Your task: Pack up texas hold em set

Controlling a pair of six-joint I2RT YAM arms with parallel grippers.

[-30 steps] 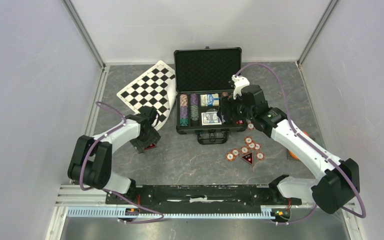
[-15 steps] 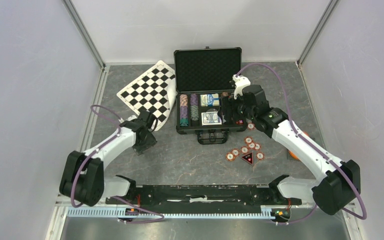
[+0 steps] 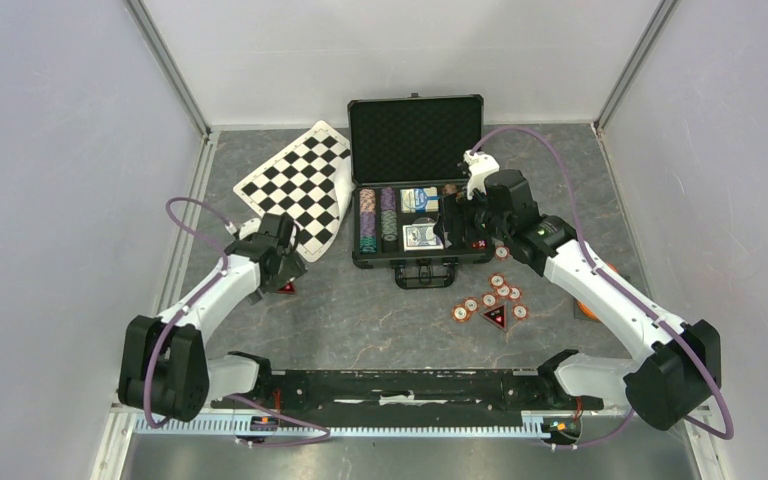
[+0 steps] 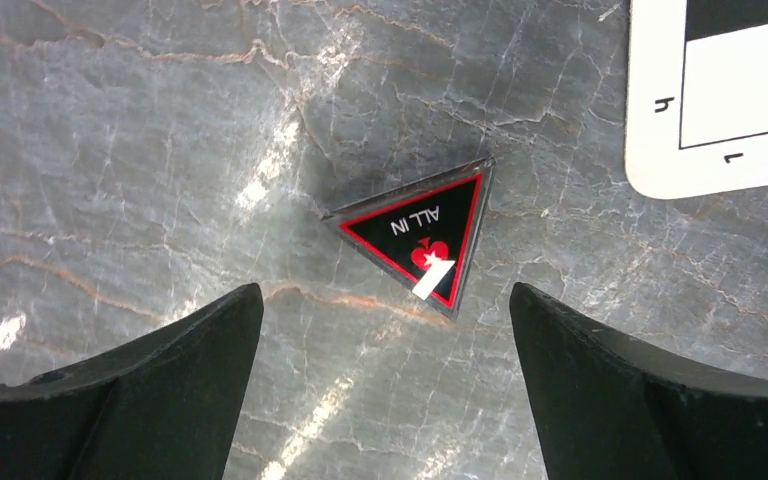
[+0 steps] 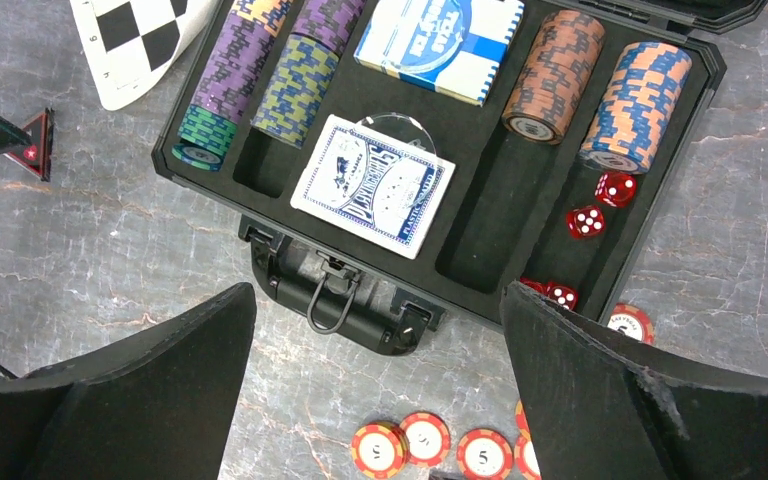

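Observation:
The black case (image 3: 420, 258) lies open with chip rows, two card decks and red dice (image 5: 600, 205) inside. My right gripper (image 3: 457, 222) is open and empty, held above the case's right half. In its view the handle (image 5: 332, 300) is below it and loose red chips (image 5: 430, 440) lie on the floor. My left gripper (image 3: 278, 275) is open and empty, just above the floor. A black triangular "ALL IN" button (image 4: 418, 235) lies flat ahead of its fingertips, also visible in the top view (image 3: 287, 288). A second triangular button (image 3: 495, 317) lies among the loose chips (image 3: 505, 290).
A checkered board (image 3: 300, 185) lies left of the case; its corner (image 4: 720, 90) is close to the left gripper. An orange object (image 3: 588, 305) sits under the right arm. Grey walls enclose the marble floor.
My left arm has drawn back to the left, off the triangular button, which now lies uncovered on the floor. The right arm has hardly moved.

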